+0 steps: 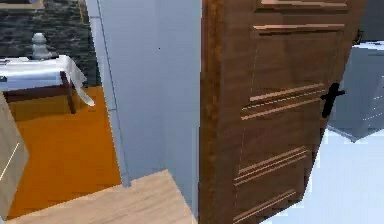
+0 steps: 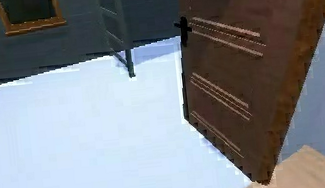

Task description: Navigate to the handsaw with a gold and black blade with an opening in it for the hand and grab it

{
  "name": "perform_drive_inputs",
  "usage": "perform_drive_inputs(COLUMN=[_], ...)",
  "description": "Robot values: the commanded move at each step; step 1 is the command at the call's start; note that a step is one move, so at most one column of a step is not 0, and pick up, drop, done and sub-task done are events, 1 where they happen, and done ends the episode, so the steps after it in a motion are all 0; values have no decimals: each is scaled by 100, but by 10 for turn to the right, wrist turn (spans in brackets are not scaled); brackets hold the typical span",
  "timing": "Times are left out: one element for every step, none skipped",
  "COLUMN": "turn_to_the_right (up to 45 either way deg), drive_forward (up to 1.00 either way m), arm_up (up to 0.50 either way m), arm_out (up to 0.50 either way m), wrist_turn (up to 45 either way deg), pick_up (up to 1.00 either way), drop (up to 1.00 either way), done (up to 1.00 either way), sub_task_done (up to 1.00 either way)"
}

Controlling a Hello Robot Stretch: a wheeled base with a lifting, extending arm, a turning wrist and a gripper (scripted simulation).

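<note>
Where the handsaw lies you cannot tell from your cameras, nor how the gripper's fingers stand.

Your forward view meets a brown panelled door [image 1: 270, 110] standing ajar from twelve to five o'clock. Its black handle [image 1: 331, 97] is at three o'clock. Just beside the door, on its nine o'clock side, a grey-blue wall end [image 1: 150, 80] runs from the top of the view down to the floor. Past that, toward nine o'clock, an orange floor [image 1: 60, 150] carries a dark-wood table [image 1: 45, 92] under a white cloth [image 1: 35, 72]. A small grey statue [image 1: 40, 45] stands on the table before a dark stone wall [image 1: 50, 25]. Beyond the door's edge at three o'clock, a pale grey cabinet [image 1: 362, 95] stands on a pale blue floor [image 1: 345, 180]. A strip of light wood flooring [image 1: 110, 200] lies at seven o'clock.

Your arm side view catches a wooden door [image 2: 254, 72] from one to five o'clock, with a black handle [image 2: 185, 26] on its far edge at twelve o'clock. Pale blue floor [image 2: 84, 130] spreads from the middle toward eight o'clock and meets a dark blue-grey wall [image 2: 83, 25] at eleven o'clock. An orange-framed picture [image 2: 29, 10] hangs on that wall. A grey ladder-like frame [image 2: 126, 51] stands near the door, and light wood flooring [image 2: 305, 173] shows at five o'clock.
</note>
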Motion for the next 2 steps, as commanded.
perform_drive_inputs(turn_to_the_right=[-390,0], drive_forward=[0,100], arm_up=[0,0], arm_out=[0,0], wrist_turn=[0,0], pick_up=[0,0], drop=[0,0], done=[0,0], sub_task_done=[0,0])
